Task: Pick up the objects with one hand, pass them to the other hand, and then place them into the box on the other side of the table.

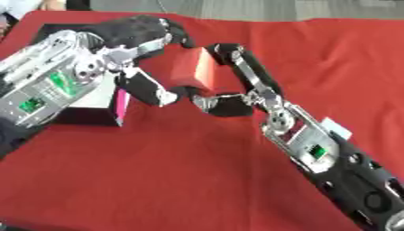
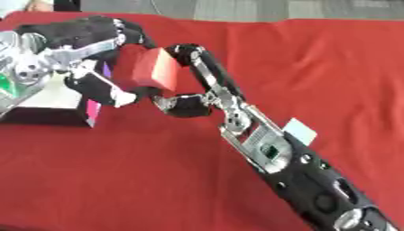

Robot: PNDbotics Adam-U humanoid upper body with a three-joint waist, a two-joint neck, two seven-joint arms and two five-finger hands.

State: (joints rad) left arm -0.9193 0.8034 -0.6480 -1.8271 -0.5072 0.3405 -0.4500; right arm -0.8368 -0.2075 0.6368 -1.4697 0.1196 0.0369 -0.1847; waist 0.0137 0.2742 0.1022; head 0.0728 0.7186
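Block (image 1: 195,68), red, cube-like, held above the red-covered surface (image 1: 197,180), between my two hands, left of centre and toward the far side. One face catches light and reads paler orange-red; the adjoining face is darker.

Right hand (image 1: 236,85): arm comes in from the near right corner, reaching diagonally to the far left. Fingers (image 1: 246,67) run up along the block's right face and hook over its far right corner; thumb curls in beneath the block's near edge. Fingers wrapped round the block, holding it.

Left hand (image 1: 138,36): arm enters from the left edge, silver housing with green boards showing. Black hand sits over the block's far left side. Fingers arch over the top of the block toward its far edge; the thumb (image 1: 150,90), white-tipped, points down at the near left corner of the block. Fingers curved about the block; I cannot tell from either view whether they actually touch it or only bracket it.

Box (image 1: 94,108): dark-sided, pale inside, on the surface at the left, directly under my left forearm and largely covered by it. A magenta strip (image 1: 122,103) shows on its right-hand corner. Block is right of the box, near it, off the surface.

Small pale flat tag (image 2: 300,131) sits beside my right forearm, on its far side.
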